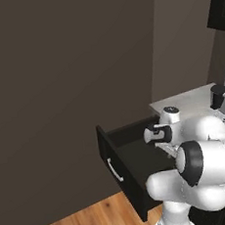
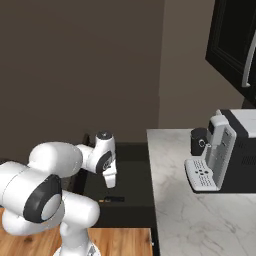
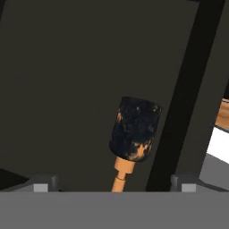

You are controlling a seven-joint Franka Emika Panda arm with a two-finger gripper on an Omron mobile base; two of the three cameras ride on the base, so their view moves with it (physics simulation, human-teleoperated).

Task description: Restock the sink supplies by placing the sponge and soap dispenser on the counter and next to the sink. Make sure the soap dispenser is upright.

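Note:
The soap dispenser (image 3: 134,129), a black bottle with an orange neck, lies on its side on the floor of an open dark drawer (image 2: 131,176). From the right base view it is a small dark shape with an orange tip (image 2: 113,199). My gripper (image 3: 114,185) hangs open above it, pointing down into the drawer, one fingertip on each side of the pump end and apart from it. In the right base view the gripper (image 2: 111,183) sits just above the drawer. The counter (image 2: 200,215) lies to the right. The sponge and the sink are out of view.
A coffee machine (image 2: 227,150) with a dark cup stands on the counter at the right. The drawer front (image 1: 122,175) juts out over the wood floor (image 1: 82,223). A dark wall panel (image 1: 67,80) rises behind the drawer. A drawer side wall (image 3: 190,103) runs close beside the bottle.

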